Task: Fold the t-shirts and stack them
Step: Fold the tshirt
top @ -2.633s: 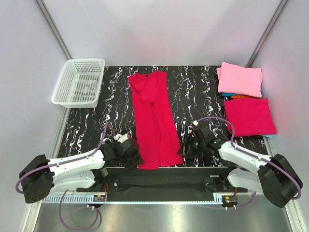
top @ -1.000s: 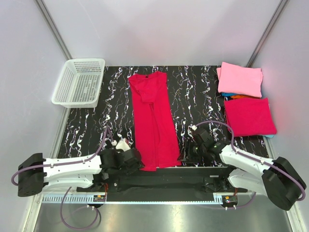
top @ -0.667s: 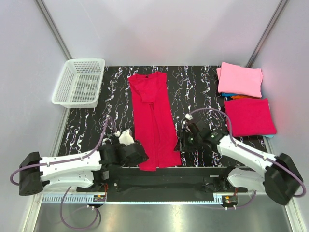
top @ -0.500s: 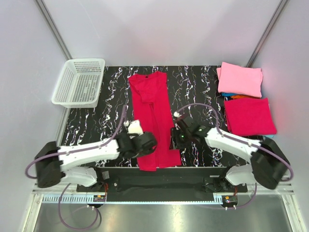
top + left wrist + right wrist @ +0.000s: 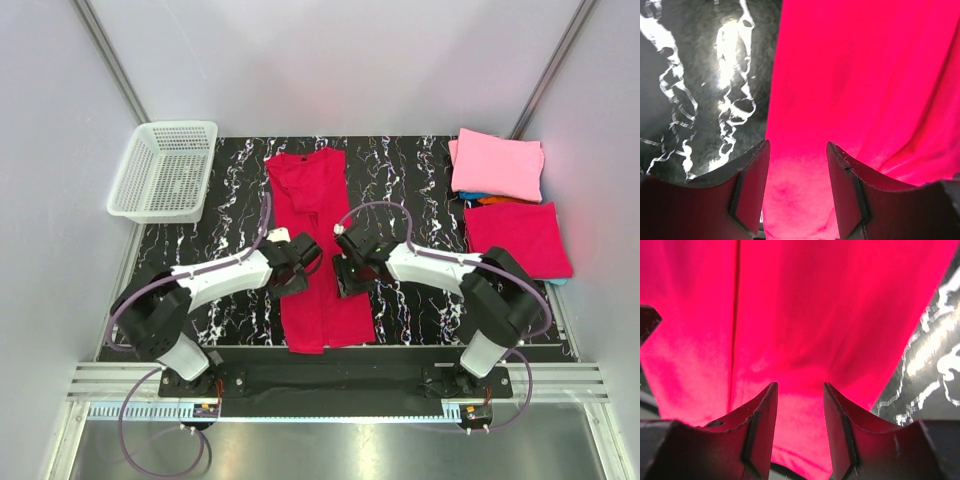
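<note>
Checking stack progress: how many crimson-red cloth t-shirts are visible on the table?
2. One long narrow crimson-red t-shirt lies flat mid-table; one folded crimson-red t-shirt tops the near right-hand pile. More may be hidden underneath that pile.

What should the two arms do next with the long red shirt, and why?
Probably lower both and pinch the cloth. The left fingers and right fingers stand open above the red shirt at its middle, one near each long edge, gripping nothing, and the shirt lies as a long strip not yet folded across.

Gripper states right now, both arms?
Left gripper: open, over the red t-shirt, nothing held.
Right gripper: open, over the red t-shirt, nothing held.
</note>
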Tool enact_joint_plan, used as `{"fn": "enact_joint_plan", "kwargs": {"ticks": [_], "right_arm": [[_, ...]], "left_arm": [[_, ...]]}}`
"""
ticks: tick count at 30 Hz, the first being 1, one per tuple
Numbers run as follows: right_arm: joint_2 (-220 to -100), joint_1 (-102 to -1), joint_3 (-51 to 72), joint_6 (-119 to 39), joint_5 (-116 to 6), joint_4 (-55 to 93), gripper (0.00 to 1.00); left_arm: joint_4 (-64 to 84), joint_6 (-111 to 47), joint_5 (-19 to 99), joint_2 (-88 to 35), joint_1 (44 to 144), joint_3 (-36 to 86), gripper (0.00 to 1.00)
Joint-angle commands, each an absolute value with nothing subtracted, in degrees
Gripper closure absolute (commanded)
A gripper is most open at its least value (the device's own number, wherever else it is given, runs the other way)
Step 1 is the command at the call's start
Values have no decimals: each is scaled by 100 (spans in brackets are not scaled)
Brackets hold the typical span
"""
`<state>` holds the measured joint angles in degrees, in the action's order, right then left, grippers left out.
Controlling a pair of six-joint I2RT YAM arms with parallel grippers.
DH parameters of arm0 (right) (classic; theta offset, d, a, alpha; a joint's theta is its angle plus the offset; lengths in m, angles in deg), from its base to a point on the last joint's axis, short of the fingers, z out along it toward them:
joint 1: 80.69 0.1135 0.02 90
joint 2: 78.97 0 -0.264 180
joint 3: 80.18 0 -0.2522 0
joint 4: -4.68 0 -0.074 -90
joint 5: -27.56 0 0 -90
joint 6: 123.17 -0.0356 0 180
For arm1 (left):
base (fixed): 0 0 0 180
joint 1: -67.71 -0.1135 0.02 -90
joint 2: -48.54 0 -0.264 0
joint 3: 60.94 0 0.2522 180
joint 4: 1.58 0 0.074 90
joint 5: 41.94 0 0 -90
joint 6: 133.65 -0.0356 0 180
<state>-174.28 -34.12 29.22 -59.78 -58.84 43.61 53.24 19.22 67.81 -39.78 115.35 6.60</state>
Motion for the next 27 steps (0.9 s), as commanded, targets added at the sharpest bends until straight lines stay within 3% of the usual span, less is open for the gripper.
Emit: {"fn": "enact_joint_plan", "kwargs": {"ticks": [1,19,27], "right_arm": [[-17765,-3349,2507,-5761,-6111,4270,51],[-19383,-3516,1355,-5347,-6419,4437,49],[-19393,-3727,1091,-5224,-6446,4595,49]], "left_arm": [[4875,1428,6336,-4304,11369,1073,46],[4689,883,5755,-5816,10437,2039,46],[4751,514,5658,-6220,10129,2673,46]]}}
